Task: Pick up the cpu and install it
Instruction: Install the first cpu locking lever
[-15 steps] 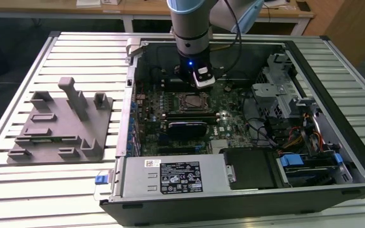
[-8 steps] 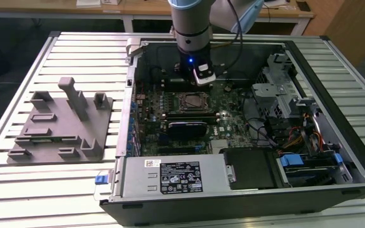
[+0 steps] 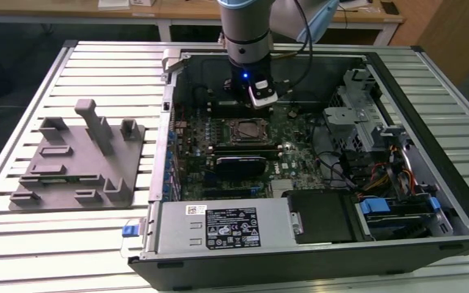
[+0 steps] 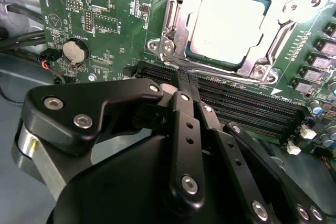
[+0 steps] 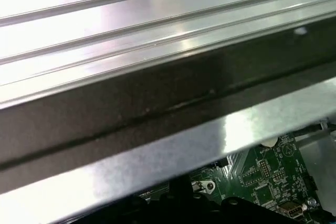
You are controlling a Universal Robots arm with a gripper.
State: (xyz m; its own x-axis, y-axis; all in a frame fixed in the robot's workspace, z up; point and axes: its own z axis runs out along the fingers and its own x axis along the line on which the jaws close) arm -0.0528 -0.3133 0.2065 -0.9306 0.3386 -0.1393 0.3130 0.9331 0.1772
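**Exterior view: arm hanging over the open case, cpu sitting in the socket**

The exterior view is showing the arm reaching down into the open computer case (image 3: 430,201), its gripper (image 3: 261,101) hovering just beyond the socket (image 3: 247,131) on the green motherboard (image 3: 295,162). Out on the slatted table (image 3: 96,238), at the exterior view's left, the grey fixture (image 3: 76,165) is standing well apart from the case.

In the second wrist view, the cpu (image 4: 227,22) is lying flat inside the socket (image 4: 173,30), its pale metal top glaring under the light, the metal frame sitting around its edges. The gripper (image 4: 181,90) is showing here as black linkage bars drawn together, fingers appearing closed with nothing between them, hanging above the black memory slots (image 4: 247,106) just beside the socket. A round coin battery (image 4: 75,51) is sitting on the board nearby.

The first wrist view is looking across the table slats (image 5: 131,30) and the case wall (image 5: 184,145), with a corner of the motherboard (image 5: 273,169) peeking in below.
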